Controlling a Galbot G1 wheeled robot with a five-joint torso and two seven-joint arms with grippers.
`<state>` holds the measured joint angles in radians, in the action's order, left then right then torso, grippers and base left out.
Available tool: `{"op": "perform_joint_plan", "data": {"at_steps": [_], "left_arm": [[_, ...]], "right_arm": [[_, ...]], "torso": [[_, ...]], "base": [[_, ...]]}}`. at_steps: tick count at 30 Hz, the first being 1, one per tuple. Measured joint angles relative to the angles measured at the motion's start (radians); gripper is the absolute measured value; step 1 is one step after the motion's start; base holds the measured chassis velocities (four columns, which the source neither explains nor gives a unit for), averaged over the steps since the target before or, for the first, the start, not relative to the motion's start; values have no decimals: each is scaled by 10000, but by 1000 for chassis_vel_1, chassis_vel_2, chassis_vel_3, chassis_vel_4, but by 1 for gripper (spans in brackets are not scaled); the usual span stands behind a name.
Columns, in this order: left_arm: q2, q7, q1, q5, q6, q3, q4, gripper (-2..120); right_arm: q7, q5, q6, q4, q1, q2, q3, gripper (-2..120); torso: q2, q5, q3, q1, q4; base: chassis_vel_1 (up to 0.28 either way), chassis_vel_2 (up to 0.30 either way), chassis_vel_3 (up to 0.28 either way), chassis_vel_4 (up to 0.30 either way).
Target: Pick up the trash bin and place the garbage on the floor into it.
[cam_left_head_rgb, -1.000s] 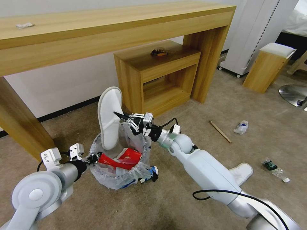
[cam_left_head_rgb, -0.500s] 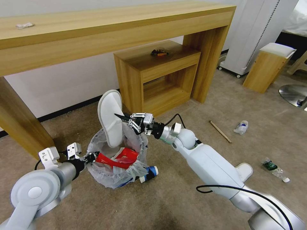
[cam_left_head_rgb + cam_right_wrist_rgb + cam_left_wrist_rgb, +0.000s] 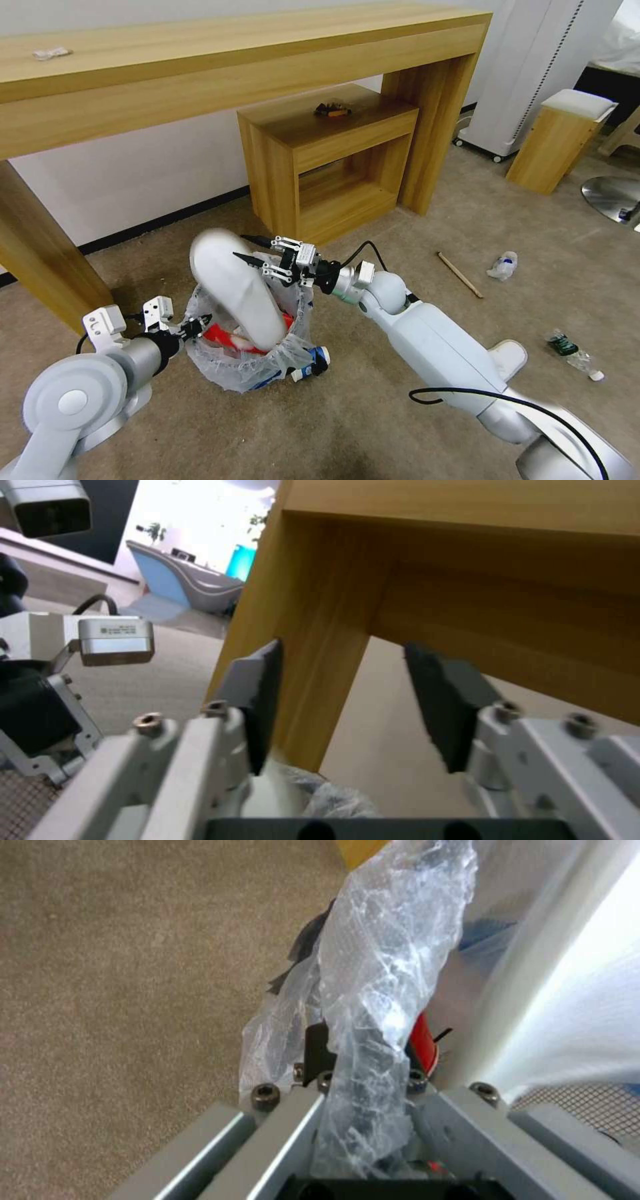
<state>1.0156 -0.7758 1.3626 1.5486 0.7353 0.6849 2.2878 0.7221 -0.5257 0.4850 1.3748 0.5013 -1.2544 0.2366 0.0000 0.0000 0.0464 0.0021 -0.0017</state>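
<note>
The trash bin [image 3: 230, 373], lined with a crinkly bag, stands on the beige carpet floor [image 3: 373, 427]. My left gripper [image 3: 200, 324] is shut on its bagged rim [image 3: 373, 1005], seen close in the left wrist view. A white slipper [image 3: 233, 293], blurred in motion, lies tilted across the bin's mouth over a red wrapper [image 3: 220, 335]. Just right of the slipper my right gripper [image 3: 240, 245] stands open; its fingers [image 3: 257, 700] hold nothing. A blue cup [image 3: 313, 360] leans against the bin. A wooden stick [image 3: 459, 274], crumpled paper [image 3: 503, 265], a small bottle [image 3: 575, 355] and another slipper [image 3: 507, 357] lie on the carpet.
A long wooden table [image 3: 200, 73] spans the wall, its leg [image 3: 47, 267] close left of the bin. A low wooden shelf unit [image 3: 327, 160] stands just behind the bin. A padded stool [image 3: 560, 137], a white appliance [image 3: 533, 73] and a metal disc base [image 3: 613, 197] are at the far right.
My right gripper has opened and let go of the white slipper, which has tipped from upright down onto the bin. The left gripper keeps its hold on the rim.
</note>
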Motion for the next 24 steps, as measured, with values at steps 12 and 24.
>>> {"op": "perform_joint_plan", "data": {"at_steps": [12,24], "left_arm": [[-64,3,-34,10,0,113,-30,0],[-478,-307,-52,29,0,1118,-532,0]], "right_arm": [[185,-205,-41,280,89,252,-28,96],[-2040,-1725,-1160,1262,588,1108,-664,100]], "torso": [[0,0,1,0,0],[0,-2,0,0,0]], "base": [[0,0,0,0],[0,0,0,0]]}}
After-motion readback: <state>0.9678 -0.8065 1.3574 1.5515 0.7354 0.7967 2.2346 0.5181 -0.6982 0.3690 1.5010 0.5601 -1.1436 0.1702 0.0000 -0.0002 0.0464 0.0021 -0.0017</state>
